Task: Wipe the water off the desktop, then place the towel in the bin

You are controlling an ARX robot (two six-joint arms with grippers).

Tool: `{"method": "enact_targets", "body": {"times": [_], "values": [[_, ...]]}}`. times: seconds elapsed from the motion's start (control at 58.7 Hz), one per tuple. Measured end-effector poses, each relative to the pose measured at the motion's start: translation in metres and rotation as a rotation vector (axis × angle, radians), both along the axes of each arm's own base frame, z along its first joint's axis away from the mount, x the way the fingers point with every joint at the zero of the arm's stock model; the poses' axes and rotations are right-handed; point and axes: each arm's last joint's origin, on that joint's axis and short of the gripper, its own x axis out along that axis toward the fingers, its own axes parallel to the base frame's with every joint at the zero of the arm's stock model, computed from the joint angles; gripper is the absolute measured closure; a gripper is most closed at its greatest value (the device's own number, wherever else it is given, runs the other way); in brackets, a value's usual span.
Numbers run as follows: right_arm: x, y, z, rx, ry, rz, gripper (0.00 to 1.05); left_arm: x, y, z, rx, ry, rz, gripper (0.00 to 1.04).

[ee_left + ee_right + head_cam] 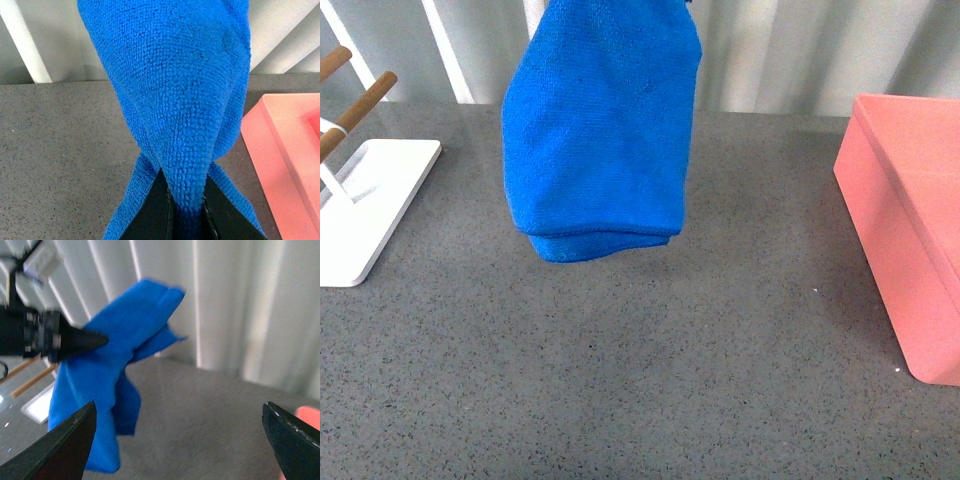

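The left gripper (185, 197) is pinching the towel (600, 130), its two black fingers (155, 212) closing on a bunched fold of the blue cloth. The towel is hanging free from that grip, with its hemmed lower edge staying clear of the desktop (720, 360). It is hanging well to the left of the bin (905, 210), not over it. The right gripper (179, 410) is standing wide apart and gripping nothing. The white stand (365, 205) with wooden pegs is sitting on the desktop further from the bin than the towel, on the towel's far side.
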Motion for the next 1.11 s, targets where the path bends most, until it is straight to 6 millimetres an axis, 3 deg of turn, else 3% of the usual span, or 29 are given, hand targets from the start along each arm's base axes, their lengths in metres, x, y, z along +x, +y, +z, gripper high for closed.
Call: {"method": "enact_targets", "body": {"times": [0.17,0.375,0.818,1.108], "values": [[0.011,0.043,-0.038,-0.061,0.097,0.137,0.07,-0.001,-0.001,0.018,-0.031,-0.024,0.006,1.0],[0.012,0.082,-0.06,-0.142,0.083,0.215,0.07,-0.003,-0.003,0.024,-0.052,-0.019,0.005,1.0],[0.039,0.107,-0.058,-0.208,-0.093,0.271,0.07,-0.002,-0.004,0.03,-0.113,0.014,-0.021,1.0],[0.049,0.116,-0.055,-0.223,-0.163,0.3,0.52,-0.001,-0.003,0.029,-0.145,0.045,-0.033,1.0]]}}
